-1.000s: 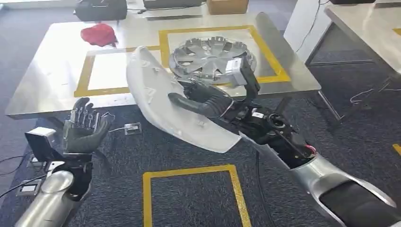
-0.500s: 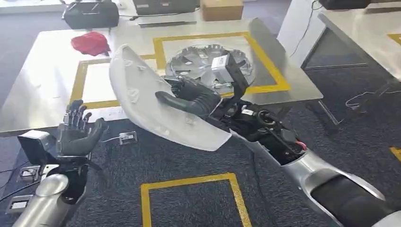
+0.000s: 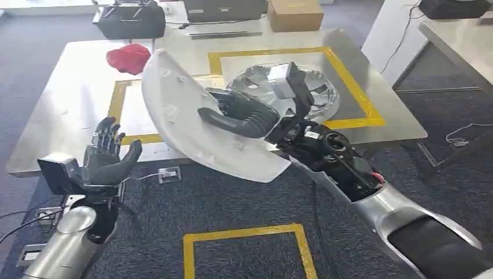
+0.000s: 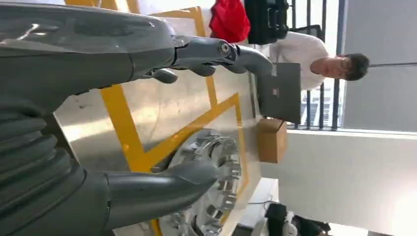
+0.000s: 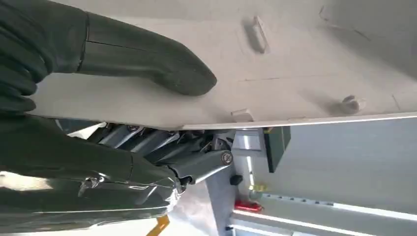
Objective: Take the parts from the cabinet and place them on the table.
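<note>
My right hand (image 3: 244, 115) grips a long curved white plastic panel (image 3: 186, 116) by its edge, thumb on its inner face, and holds it tilted over the table's near edge. In the right wrist view the thumb (image 5: 147, 59) presses the white panel (image 5: 295, 73) with the fingers beneath it. A silver wheel cover (image 3: 317, 93) lies inside the right yellow square on the steel table (image 3: 70, 104), partly hidden behind my right hand. My left hand (image 3: 107, 157) is raised in front of the table's near left edge, fingers spread, holding nothing. The left wrist view shows the wheel cover (image 4: 216, 191) past the left hand (image 4: 147, 113).
A red cloth (image 3: 129, 58) lies at the table's back left. A black bag (image 3: 131, 20) and a cardboard box (image 3: 295, 14) sit behind the table. A second steel table (image 3: 459, 35) stands at the right. Yellow tape (image 3: 244, 235) and small cabled boxes (image 3: 168, 174) mark the dark carpet. A person (image 4: 314, 59) is beyond the table.
The whole view has shifted, so the camera moved. The table appears closer, and the panel is still held in my right hand, now more over the table. My left hand stays raised and spread.
</note>
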Robot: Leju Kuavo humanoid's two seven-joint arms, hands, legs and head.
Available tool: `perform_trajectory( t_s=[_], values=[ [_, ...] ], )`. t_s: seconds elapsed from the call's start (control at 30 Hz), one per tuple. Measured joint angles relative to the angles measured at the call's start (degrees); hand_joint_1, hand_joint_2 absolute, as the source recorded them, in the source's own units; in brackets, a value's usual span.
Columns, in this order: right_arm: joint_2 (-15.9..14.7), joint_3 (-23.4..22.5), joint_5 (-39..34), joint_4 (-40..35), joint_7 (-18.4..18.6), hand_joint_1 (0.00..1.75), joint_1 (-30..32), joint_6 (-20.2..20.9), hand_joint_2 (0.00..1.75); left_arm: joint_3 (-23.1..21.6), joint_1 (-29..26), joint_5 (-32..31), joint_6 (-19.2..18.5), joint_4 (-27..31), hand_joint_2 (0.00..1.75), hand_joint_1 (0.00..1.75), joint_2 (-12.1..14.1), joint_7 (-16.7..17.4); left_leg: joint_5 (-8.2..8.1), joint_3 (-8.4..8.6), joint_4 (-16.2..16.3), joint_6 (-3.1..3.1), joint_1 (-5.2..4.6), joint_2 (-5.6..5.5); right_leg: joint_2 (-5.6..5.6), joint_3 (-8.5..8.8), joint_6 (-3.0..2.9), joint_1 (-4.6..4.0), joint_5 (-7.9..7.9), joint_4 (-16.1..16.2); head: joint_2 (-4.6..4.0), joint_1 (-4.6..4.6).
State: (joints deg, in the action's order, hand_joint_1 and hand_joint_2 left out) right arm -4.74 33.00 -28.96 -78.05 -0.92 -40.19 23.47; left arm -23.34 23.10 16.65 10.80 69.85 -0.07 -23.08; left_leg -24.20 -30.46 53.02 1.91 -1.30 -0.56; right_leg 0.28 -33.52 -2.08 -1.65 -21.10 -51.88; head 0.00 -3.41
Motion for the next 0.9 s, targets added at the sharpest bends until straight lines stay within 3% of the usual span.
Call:
perform_trajectory(
  t_s=[0.07,0.1,0.2,0.23,0.27,0.3,0.37,0.4,0.43,0.5,0.57,0.6,0.63,0.7,0.73,0.77,0.8,0.83,0.87,0.9],
  values=[
    [0.33,0.09,0.57,0.48,-0.67,1.75,-0.49,0.5,1.75,0.0,0.21,-0.15,-0.02,0.0,1.75,0.0,-0.02,-0.06,-0.73,-0.51,1.16,-0.6,0.1,0.0,0.11,1.5,0.05,0.71,0.17,0.63,0.0,-0.36],
    [0.53,0.09,0.55,0.72,-0.92,1.75,-0.86,0.68,1.75,0.0,0.35,-0.22,-0.02,0.0,1.75,0.0,-0.02,-0.11,-1.06,-2.08,3.98,-1.09,0.07,0.0,0.12,1.74,-0.02,0.88,0.01,0.74,0.0,-0.24],
    [1.11,0.26,0.57,1.68,-1.18,1.75,-1.32,0.92,1.75,0.0,0.03,-0.24,-0.02,-0.02,1.75,0.0,0.04,-0.09,-5.74,-11.16,17.41,-2.62,1.21,0.06,0.08,2.32,-0.04,1.21,-0.9,0.72,0.0,0.89],
    [1.16,0.37,0.57,1.99,-1.18,1.75,-1.25,0.92,1.75,0.0,-0.12,-0.24,-0.02,-0.07,1.75,0.0,0.07,-0.09,-6.19,-13.2,19.29,-2.98,1.57,0.12,0.07,2.66,0.17,1.39,-1.33,0.61,0.0,1.09],
    [1.22,0.42,0.57,2.32,-1.18,1.75,-1.22,0.92,1.75,0.0,-0.19,-0.24,-0.02,-0.13,1.75,0.0,0.13,-0.09,-4.95,-13.63,18.28,-3.24,1.89,0.16,0.08,3.11,0.41,1.58,-1.83,0.47,0.0,1.25],
    [1.29,0.44,0.57,2.58,-1.2,1.75,-1.23,0.92,1.75,0.0,-0.18,-0.24,-0.02,-0.13,1.75,0.0,0.15,-0.09,-2.36,-12.73,14.84,-3.44,2.15,0.2,0.09,3.64,0.66,1.77,-2.38,0.29,0.0,1.44],
    [1.49,0.48,0.57,2.86,-1.29,1.75,-1.28,0.92,1.75,0.0,-0.12,-0.24,-0.02,-0.13,1.75,0.0,0.18,-0.09,4.65,-8.28,3.71,-3.87,2.61,0.4,0.09,4.9,1.33,2.2,-3.76,-0.16,0.0,1.84],
    [1.57,0.48,0.57,3.06,-1.33,1.75,-1.32,0.96,1.75,0.0,-0.1,-0.24,-0.02,-0.15,1.75,0.0,0.18,-0.09,6.35,-7.05,-0.17,-3.89,2.81,0.59,0.09,5.13,1.79,2.13,-4.41,-0.31,0.0,2.16],
    [1.6,0.5,0.57,3.26,-1.33,1.75,-1.45,0.98,1.75,-0.02,-0.02,-0.24,-0.02,-0.17,1.75,0.0,0.15,-0.04,3.73,-7.01,-0.15,-3.19,2.31,0.55,0.25,5.2,2.18,2.06,-4.77,-0.48,0.0,2.65],
    [1.75,0.55,0.57,3.54,-1.35,1.75,-1.49,0.98,1.75,-0.02,-0.09,-0.24,-0.02,-0.17,1.75,0.0,0.13,-0.02,4.55,-6.79,0.03,-2.11,2.26,0.34,0.21,5.51,3.14,2.03,-5.02,-0.92,0.0,2.36],
    [1.77,0.52,0.57,3.67,-1.42,1.75,-1.57,0.96,1.75,-0.02,-0.01,-0.26,-0.02,-0.17,1.75,0.0,0.09,-0.02,4.1,-5.49,-0.02,-1.25,2.31,0.3,0.08,6.02,3.71,2.28,-5.81,-1.08,0.0,2.25],
    [1.77,0.52,0.57,3.76,-1.44,1.75,-1.6,0.94,1.75,-0.02,0.07,-0.28,-0.02,-0.17,1.75,0.0,0.07,-0.07,3.68,-4.85,-0.08,-0.84,2.29,0.27,-0.07,4.8,3.97,2.29,-6.13,-3.58,0.0,1.94],
    [1.77,0.52,0.57,3.87,-1.49,1.75,-1.71,0.94,1.75,-0.02,0.11,-0.33,-0.02,-0.17,1.75,0.0,0.0,-0.07,3.33,-4.44,-0.07,-0.52,2.25,0.24,-0.07,2.47,3.97,2.31,-7.24,-8.16,0.0,1.4],
    [1.77,0.55,0.57,4.09,-1.42,1.75,-1.4,0.9,1.75,-0.02,0.01,-0.39,-0.11,-0.17,1.75,0.0,-0.02,-0.04,2.53,-3.76,-0.04,-0.36,2.14,0.2,-0.06,-3.35,4.17,2.28,-10.72,-17.47,0.0,0.83],
    [1.77,0.55,0.57,4.2,-1.33,1.75,-1.17,0.85,1.75,-0.02,-0.05,-0.46,-0.17,-0.2,1.75,0.0,-0.02,-0.04,2.1,-3.33,-0.03,-0.33,2.04,0.16,-0.06,-5.54,4.3,2.27,-12.16,-20.17,0.0,0.59],
    [1.77,0.55,0.57,4.33,-1.31,1.75,-0.94,0.81,1.75,-0.02,-0.08,-0.46,-0.17,-0.22,1.75,0.0,-0.02,0.0,1.59,-2.69,-0.02,-0.32,1.93,0.06,-0.06,-6.67,4.05,2.25,-12.32,-20.45,0.0,0.46],
    [1.77,0.55,0.57,4.48,-1.31,1.75,-0.8,0.81,1.75,-0.02,-0.1,-0.48,-0.18,-0.22,1.75,0.0,-0.02,0.0,0.98,-1.81,-0.01,-0.31,1.83,-0.03,-0.06,-6.43,3.63,2.22,-10.56,-17.88,0.0,0.09],
    [1.77,0.55,0.57,4.55,-1.27,1.75,-0.79,0.79,1.75,-0.02,-0.09,-0.55,-0.2,-0.22,1.75,0.0,0.0,0.0,0.39,-0.95,-0.01,-0.36,1.69,-0.07,-0.06,-5.34,3.34,2.15,-7.68,-13.72,0.0,-0.33],
    [1.77,0.52,0.57,4.55,-1.24,1.75,-0.83,0.72,1.75,-0.02,-0.06,-0.66,-0.2,-0.22,1.75,0.0,-0.02,0.0,-0.23,0.0,-0.02,-0.43,1.53,-0.07,-0.06,-3.66,2.83,2.01,-3.94,-8.48,0.0,-0.61],
    [1.77,0.52,0.57,4.57,-1.2,1.75,-0.85,0.81,1.75,-0.02,-0.09,-0.7,-0.2,-0.22,1.75,0.0,-0.11,0.02,-0.88,0.49,-0.21,-0.51,1.53,-0.04,-0.08,-2.21,2.11,1.7,0.9,-3.22,0.0,-0.77]
  ],
)
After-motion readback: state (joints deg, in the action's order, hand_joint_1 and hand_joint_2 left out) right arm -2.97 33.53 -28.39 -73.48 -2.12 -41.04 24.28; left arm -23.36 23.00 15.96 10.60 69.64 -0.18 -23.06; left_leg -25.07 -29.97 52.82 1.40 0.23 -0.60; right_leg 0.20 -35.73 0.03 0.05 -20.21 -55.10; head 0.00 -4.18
